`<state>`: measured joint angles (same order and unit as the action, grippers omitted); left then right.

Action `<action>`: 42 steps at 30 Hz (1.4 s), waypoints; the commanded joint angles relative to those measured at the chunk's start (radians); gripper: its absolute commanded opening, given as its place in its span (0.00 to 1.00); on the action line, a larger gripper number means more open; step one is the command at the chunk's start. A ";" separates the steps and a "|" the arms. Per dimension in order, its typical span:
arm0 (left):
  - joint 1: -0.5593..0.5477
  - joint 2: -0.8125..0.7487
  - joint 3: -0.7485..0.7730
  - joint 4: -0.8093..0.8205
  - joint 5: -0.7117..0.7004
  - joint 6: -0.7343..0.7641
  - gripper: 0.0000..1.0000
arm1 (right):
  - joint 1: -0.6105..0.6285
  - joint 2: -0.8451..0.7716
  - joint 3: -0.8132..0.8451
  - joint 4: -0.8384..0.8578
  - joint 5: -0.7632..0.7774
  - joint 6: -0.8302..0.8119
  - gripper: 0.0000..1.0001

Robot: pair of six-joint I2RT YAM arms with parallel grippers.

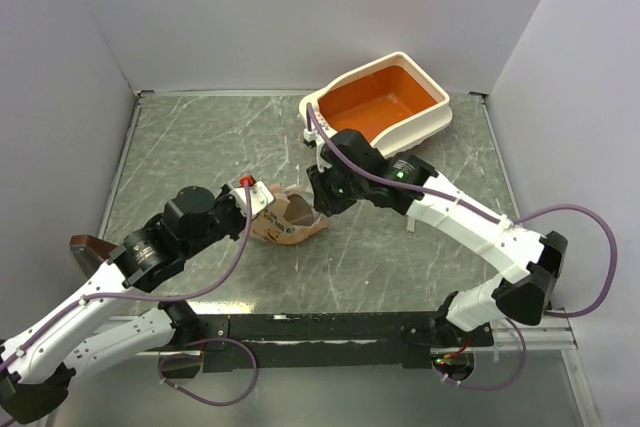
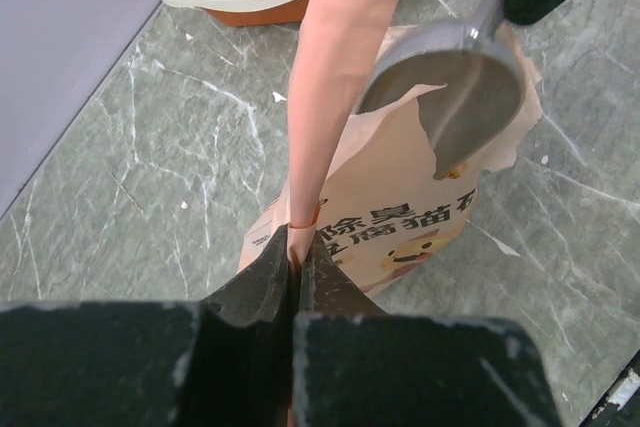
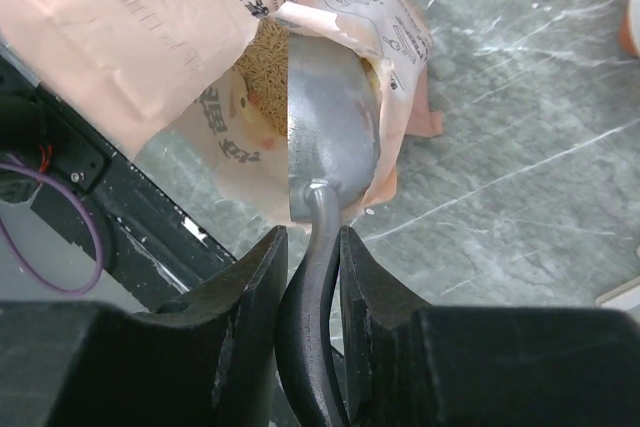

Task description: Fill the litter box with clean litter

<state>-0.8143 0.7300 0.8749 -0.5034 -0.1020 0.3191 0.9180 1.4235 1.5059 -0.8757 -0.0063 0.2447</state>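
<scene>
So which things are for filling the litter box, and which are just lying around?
For the job: litter box, paper bag, litter inside it, metal scoop.
Just lying about: purple cables, white specks on the table.

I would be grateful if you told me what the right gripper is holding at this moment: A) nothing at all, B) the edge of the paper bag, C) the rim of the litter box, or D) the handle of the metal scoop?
D: in the right wrist view the right gripper is clamped on the handle of the scoop, whose bowl sits at the mouth of the bag; the left gripper pinches the bag's edge.
</scene>
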 commanded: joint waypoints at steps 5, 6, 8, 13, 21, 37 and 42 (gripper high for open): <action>-0.003 -0.046 -0.057 0.241 0.013 -0.066 0.01 | -0.083 0.115 0.034 -0.039 -0.072 0.036 0.00; -0.005 -0.047 -0.063 0.250 0.013 -0.072 0.01 | -0.090 0.136 0.034 -0.034 -0.078 0.042 0.00; -0.003 -0.052 -0.079 0.273 0.009 -0.078 0.01 | -0.094 0.153 0.017 0.004 -0.104 0.062 0.00; -0.003 -0.064 -0.103 0.293 -0.005 -0.075 0.01 | -0.131 0.189 -0.073 0.107 -0.208 0.105 0.00; -0.003 -0.089 -0.140 0.305 -0.033 -0.080 0.01 | -0.274 0.089 -0.357 0.452 -0.516 0.246 0.00; -0.003 -0.101 -0.183 0.315 -0.085 -0.054 0.01 | -0.381 -0.222 -0.728 0.848 -0.712 0.540 0.00; -0.003 -0.101 -0.192 0.328 -0.080 -0.049 0.01 | -0.399 -0.287 -0.759 0.895 -0.750 0.593 0.00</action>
<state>-0.8246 0.6495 0.6884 -0.2520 -0.1303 0.2672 0.5365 1.2011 0.7696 -0.0456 -0.6575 0.7628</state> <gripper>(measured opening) 0.045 0.317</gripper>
